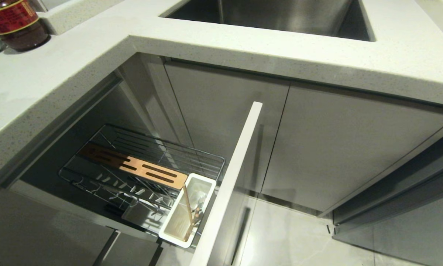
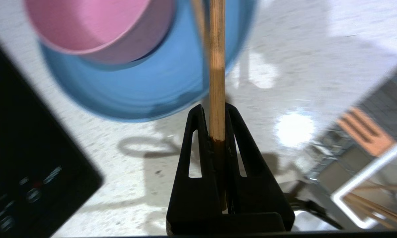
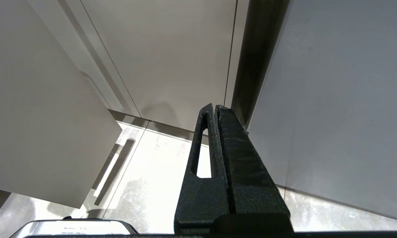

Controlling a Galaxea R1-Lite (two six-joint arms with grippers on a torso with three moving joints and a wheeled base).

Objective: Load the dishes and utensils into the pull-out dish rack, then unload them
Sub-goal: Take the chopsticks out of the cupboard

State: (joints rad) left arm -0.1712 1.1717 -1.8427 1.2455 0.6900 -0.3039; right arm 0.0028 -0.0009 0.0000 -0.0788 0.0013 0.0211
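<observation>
My left gripper (image 2: pixel 215 109) is shut on one light wooden chopstick (image 2: pixel 217 66), which sticks straight out from the jaws over the speckled counter. Just beyond it a pink bowl (image 2: pixel 96 23) sits on a light-blue plate (image 2: pixel 145 92). The pull-out dish rack (image 1: pixel 206 157) stands pulled out below the counter, with its wooden strip (image 1: pixel 133 166) and white utensil cup (image 1: pixel 165 229). A chopstick (image 1: pixel 187 207) leans in that cup. The left arm is outside the head view. My right gripper (image 3: pixel 215 107) is shut and empty, parked low by the cabinet doors.
The rack's white front panel (image 1: pixel 232 177) juts into the floor space. A steel sink (image 1: pixel 273 14) is set in the counter above. A red-labelled jar (image 1: pixel 16 22) stands at the far left. A black cooktop (image 2: pixel 20 148) lies beside the plate.
</observation>
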